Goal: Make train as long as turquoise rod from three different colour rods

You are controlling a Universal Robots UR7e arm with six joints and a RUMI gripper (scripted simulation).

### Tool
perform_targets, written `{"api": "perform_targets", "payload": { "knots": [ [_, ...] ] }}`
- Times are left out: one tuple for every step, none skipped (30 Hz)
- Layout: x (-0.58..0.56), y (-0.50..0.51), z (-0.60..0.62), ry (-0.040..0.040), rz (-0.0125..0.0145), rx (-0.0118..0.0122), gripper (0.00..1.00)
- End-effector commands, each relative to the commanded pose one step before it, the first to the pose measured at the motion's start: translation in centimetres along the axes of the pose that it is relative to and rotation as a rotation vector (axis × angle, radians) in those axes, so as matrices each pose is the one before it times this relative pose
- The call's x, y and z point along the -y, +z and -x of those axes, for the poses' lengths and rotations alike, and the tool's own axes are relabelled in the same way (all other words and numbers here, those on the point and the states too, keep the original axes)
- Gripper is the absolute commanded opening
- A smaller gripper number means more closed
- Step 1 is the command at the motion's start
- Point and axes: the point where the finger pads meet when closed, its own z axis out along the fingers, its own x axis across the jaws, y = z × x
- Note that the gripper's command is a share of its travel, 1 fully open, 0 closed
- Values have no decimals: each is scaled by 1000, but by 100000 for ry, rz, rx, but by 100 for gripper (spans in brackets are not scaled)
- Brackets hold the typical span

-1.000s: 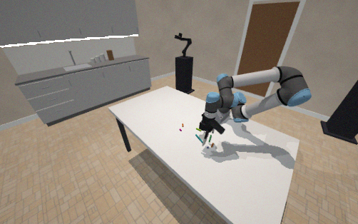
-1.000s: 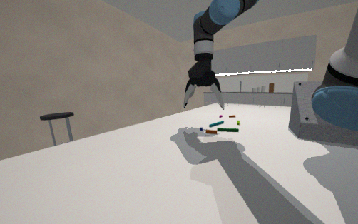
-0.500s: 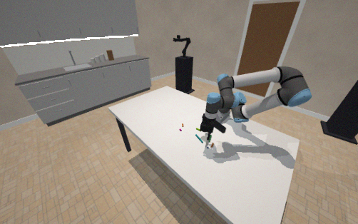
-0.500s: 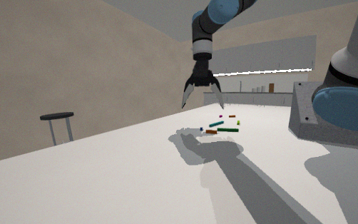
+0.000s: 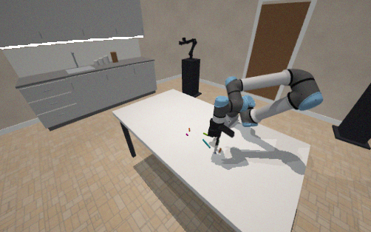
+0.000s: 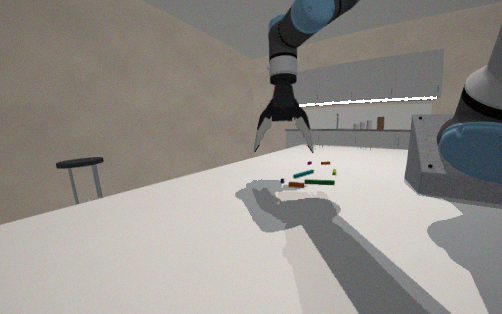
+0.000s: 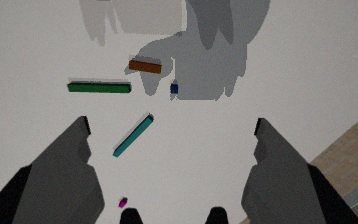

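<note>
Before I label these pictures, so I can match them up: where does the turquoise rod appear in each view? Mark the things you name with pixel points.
Top: the turquoise rod [image 5: 206, 143] [image 6: 303, 174] [image 7: 133, 136] is just right of centre, below middle.
Exterior: right of centre, slightly below middle.
Wrist: left of centre, below middle.
Shared landmark: the magenta rod [image 5: 187, 134] [image 6: 309, 163] [image 7: 123, 202].

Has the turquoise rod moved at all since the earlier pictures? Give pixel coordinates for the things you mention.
No, the turquoise rod [image 5: 206, 143] [image 6: 303, 174] [image 7: 133, 136] has not visibly moved; it lies in the same spot relative to the tabletop's edge [image 5: 174, 171].
</note>
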Motion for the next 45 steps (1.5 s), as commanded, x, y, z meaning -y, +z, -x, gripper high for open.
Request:
{"api": "perform_targets", "payload": {
  "knots": [
    [-12, -37, -26, -361, 51, -74, 100],
    [2, 0, 0, -55, 0, 0, 100],
    [1, 0, 0, -35, 0, 0, 100],
    [1, 0, 0, -19, 0, 0, 100],
    [0, 0, 0, -8, 0, 0, 100],
    [0, 0, 0, -2, 0, 0, 100],
    [0, 0, 0, 0, 0, 0, 100],
    [0, 0, 0, 0, 0, 0, 14],
    [0, 0, 0, 0, 0, 0, 14],
    [0, 0, 0, 0, 0, 0, 14],
    [0, 0, 0, 0, 0, 0, 14],
    [0, 0, 0, 0, 0, 0, 14],
    [0, 0, 0, 0, 0, 0, 14],
    [0, 0, 0, 0, 0, 0, 14],
    [0, 0, 0, 0, 0, 0, 14],
    [0, 0, 0, 0, 0, 0, 14],
    [0, 0, 0, 0, 0, 0, 14],
    [0, 0, 0, 0, 0, 0, 14],
    [0, 0, 0, 0, 0, 0, 14],
    [0, 0, 0, 0, 0, 0, 14],
    [0, 0, 0, 0, 0, 0, 14],
    [0, 0, 0, 0, 0, 0, 14],
    [0, 0, 0, 0, 0, 0, 14],
    [0, 0, 0, 0, 0, 0, 14],
    [0, 0, 0, 0, 0, 0, 14],
    [0, 0, 0, 0, 0, 0, 14],
    [0, 0, 0, 0, 0, 0, 14],
    [0, 0, 0, 0, 0, 0, 14],
    [0, 0, 0, 0, 0, 0, 14],
    [0, 0, 0, 0, 0, 0, 14],
    [0, 0, 0, 0, 0, 0, 14],
    [0, 0, 0, 0, 0, 0, 14],
    [0, 0, 0, 0, 0, 0, 14],
    [0, 0, 0, 0, 0, 0, 14],
    [0, 0, 0, 0, 0, 0, 14],
    [0, 0, 0, 0, 0, 0, 14],
    [0, 0, 0, 0, 0, 0, 14],
    [0, 0, 0, 0, 0, 0, 14],
    [0, 0, 0, 0, 0, 0, 14],
    [0, 0, 0, 0, 0, 0, 14],
    [0, 0, 0, 0, 0, 0, 14],
    [0, 0, 0, 0, 0, 0, 14],
    [0, 2, 0, 0, 1, 1, 14],
    [0, 4, 0, 0, 2, 2, 14],
    [0, 8, 0, 0, 3, 5, 14]
  ]
}}
